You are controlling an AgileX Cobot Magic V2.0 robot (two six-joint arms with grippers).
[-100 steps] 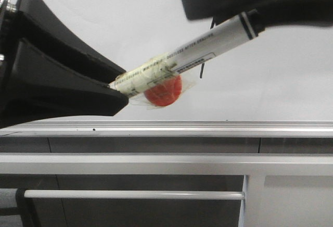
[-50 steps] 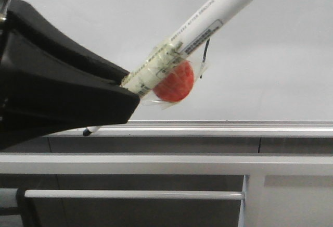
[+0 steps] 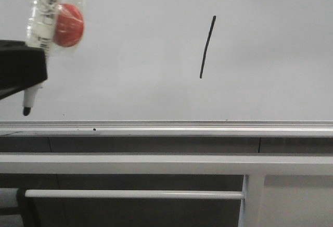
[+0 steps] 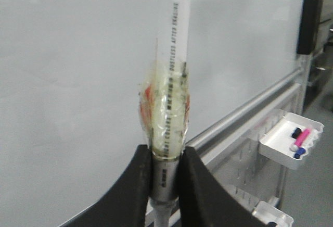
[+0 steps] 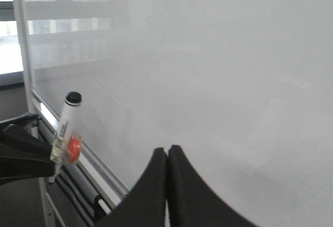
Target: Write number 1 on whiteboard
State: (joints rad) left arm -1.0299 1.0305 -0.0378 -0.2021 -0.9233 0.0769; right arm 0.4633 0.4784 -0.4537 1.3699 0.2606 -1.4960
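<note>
The whiteboard [image 3: 130,45] fills the upper front view, its silver rail [image 3: 166,128] along the bottom. A thin black, slightly slanted stroke, the number 1 [image 3: 207,47], stands on it right of centre. At the far left my left gripper [image 3: 23,73] is shut on a white marker [image 3: 42,13] with a red ball [image 3: 68,25] taped to it, black tip [image 3: 26,111] pointing down just above the rail. In the left wrist view the fingers [image 4: 140,185] clamp the marker barrel [image 4: 167,133]. My right gripper [image 5: 167,150] is shut and empty before the whiteboard [image 5: 218,81]; it sees the marker [image 5: 66,128] too.
Below the rail run grey metal frame bars [image 3: 166,163] and a horizontal rod [image 3: 132,194]. A white tray [image 4: 291,141] holding small coloured items hangs off the frame. A black block [image 4: 310,24] sits at the board's edge.
My left gripper has pulled away to the left and swung the marker from slanted to nearly upright, tip down. The stroke, earlier largely hidden behind the marker, now shows fully. The right arm left the front view.
</note>
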